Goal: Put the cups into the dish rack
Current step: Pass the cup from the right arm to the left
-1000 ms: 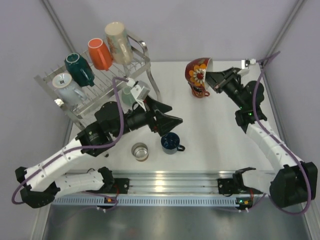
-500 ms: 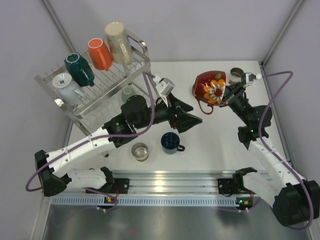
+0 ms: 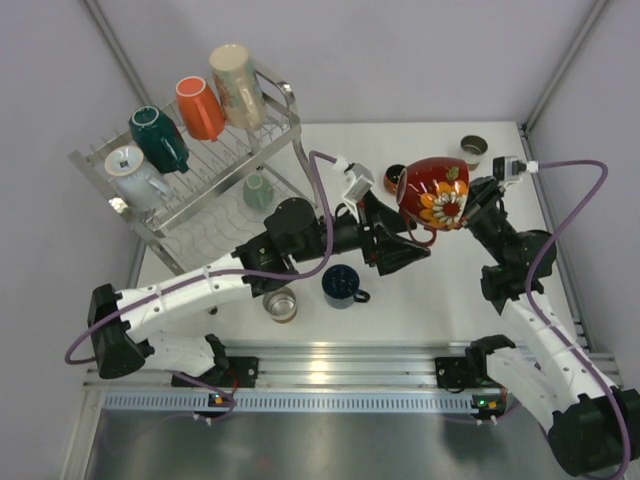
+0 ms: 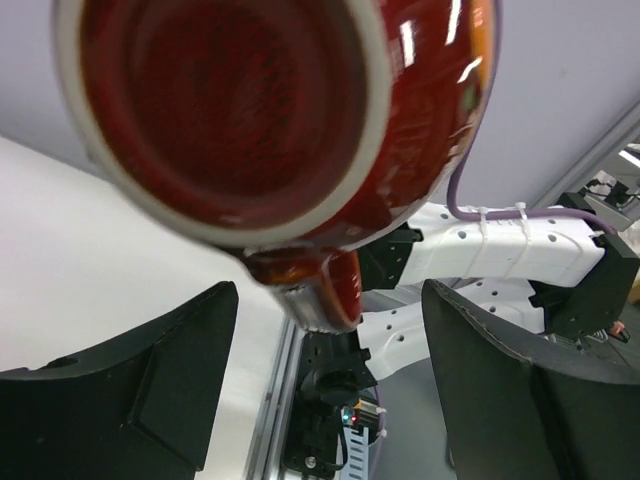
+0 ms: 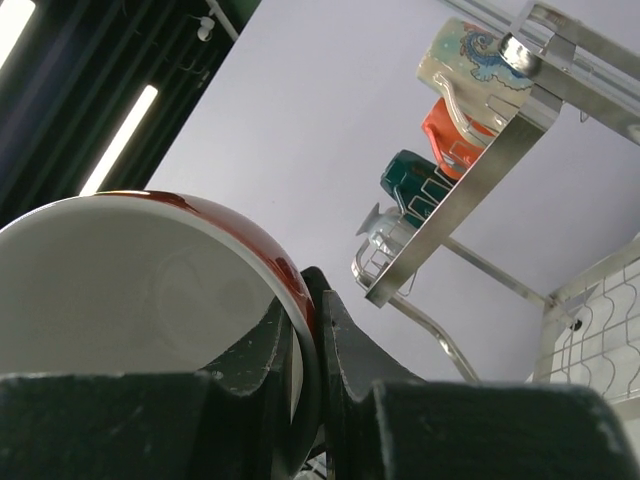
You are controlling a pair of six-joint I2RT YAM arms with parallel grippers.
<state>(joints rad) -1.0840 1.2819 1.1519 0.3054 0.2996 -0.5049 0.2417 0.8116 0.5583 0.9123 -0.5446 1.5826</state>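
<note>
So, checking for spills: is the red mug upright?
Tipped: the red mug lies sideways in the right pincer, base facing the left pincer.

This was a robotics lab test cell, not a kitchen. Two white robot arms (image 3: pixel 190 292) were bolted to a metal rail (image 3: pixel 340 362) at the edge of a bare white table (image 3: pixel 440 290). Plain grey wall panels (image 3: pixel 420 50) framed by metal posts (image 3: pixel 566 62) closed it in. Purple cables (image 4: pixel 500 212) ran along the arms. Long strip lights (image 5: pixel 118 140) hung from a dark, high ceiling. The only homely things were props: a dish rack (image 3: pixel 200 190) and assorted cups (image 3: pixel 201 107).
</note>
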